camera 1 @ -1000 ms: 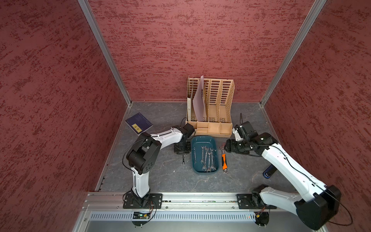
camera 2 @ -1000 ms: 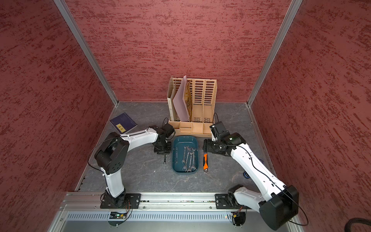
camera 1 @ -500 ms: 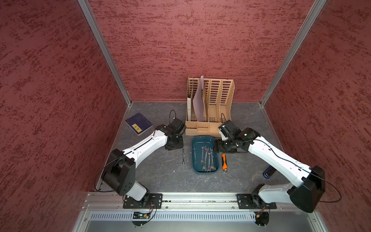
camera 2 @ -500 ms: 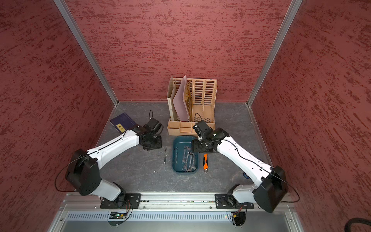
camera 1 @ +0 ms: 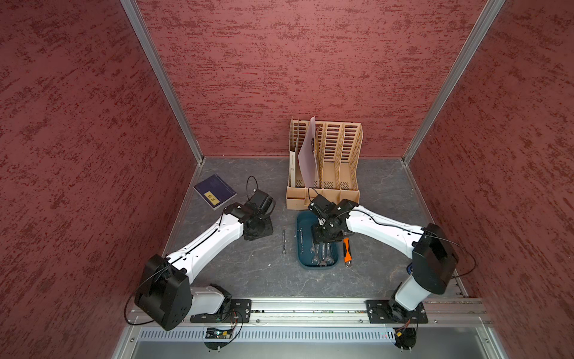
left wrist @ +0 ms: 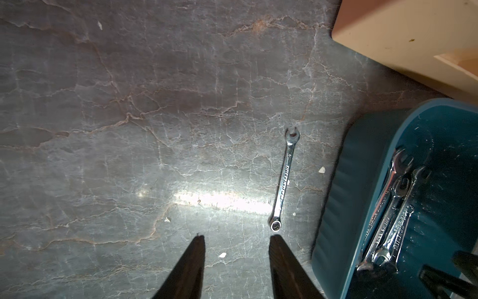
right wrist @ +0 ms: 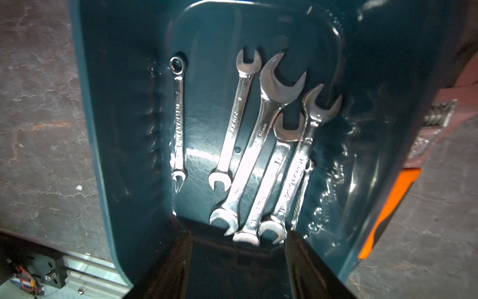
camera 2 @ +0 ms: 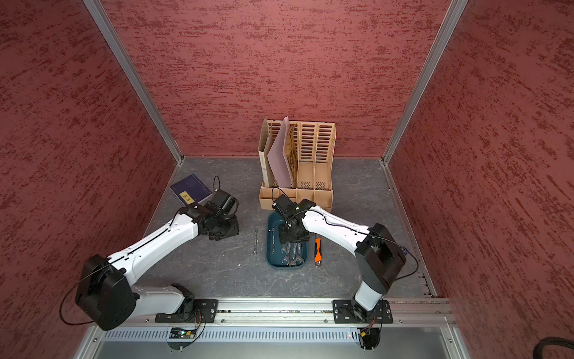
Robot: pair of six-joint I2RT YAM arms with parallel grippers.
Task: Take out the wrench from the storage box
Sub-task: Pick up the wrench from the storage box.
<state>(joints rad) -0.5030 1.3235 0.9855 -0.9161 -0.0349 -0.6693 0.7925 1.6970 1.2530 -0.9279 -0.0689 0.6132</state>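
Both arms have shifted. The left gripper (camera 1: 259, 231), close beside the box (camera 1: 299, 245) a second ago, now hangs well off from it, and the right gripper (camera 1: 324, 237) has swung in from beside the box to hang over its far half. One slim wrench (camera 1: 284, 242) lies flat on the table just beside the box, on the left arm's side, where it lay before. Both top views hide the fingers under the black wrist housings; the wrist views show them. In the left wrist view the left gripper (left wrist: 236, 240) stands moderately open over bare table, holding nothing, its dark tips just short of the wrench's (left wrist: 284, 181) ring end. In the right wrist view the right gripper (right wrist: 238, 235) is spread about half open inside the box (right wrist: 103, 129), empty, just short of the ends of the wrenches (right wrist: 258, 134). These are bright chrome, open-jawed, overlapping lengthwise on scratched glossy teal plastic, with one thin ring-ended one lying apart. An orange-handled tool (camera 1: 346, 250) lies along the box's other side. The table is grey, veined like stone.
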